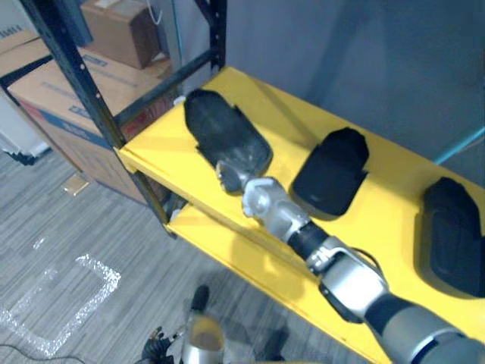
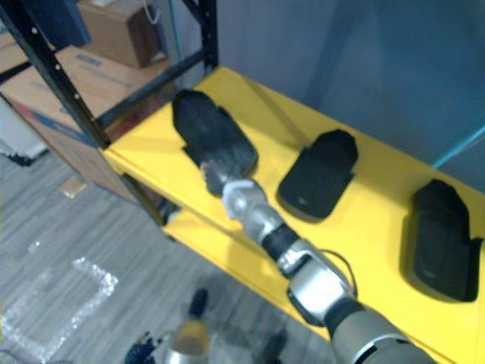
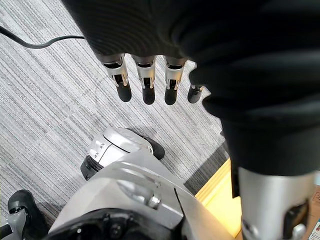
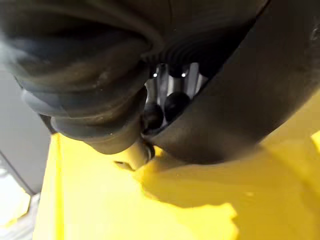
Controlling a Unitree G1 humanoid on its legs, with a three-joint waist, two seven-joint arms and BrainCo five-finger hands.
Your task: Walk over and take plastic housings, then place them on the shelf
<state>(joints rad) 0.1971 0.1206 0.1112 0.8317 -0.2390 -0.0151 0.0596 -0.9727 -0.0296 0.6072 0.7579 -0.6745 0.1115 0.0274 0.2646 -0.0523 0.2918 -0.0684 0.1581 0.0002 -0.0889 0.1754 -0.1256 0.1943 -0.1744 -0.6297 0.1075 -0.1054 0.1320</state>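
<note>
The right hand (image 1: pixel 236 176) has its fingers (image 4: pixel 159 112) clamped only on the near end of the plastic housing (image 1: pixel 223 133); that end sits back from the front lip of the yellow shelf (image 1: pixel 151 148). Closest in, the left hand (image 3: pixel 145 80) hangs over the floor, fingers loose. The right arm reaches out long, wrist low. Beyond the fingers the housing rests on the shelf. Off to their right lie a second housing (image 1: pixel 333 173) and a third housing (image 1: pixel 452 235).
</note>
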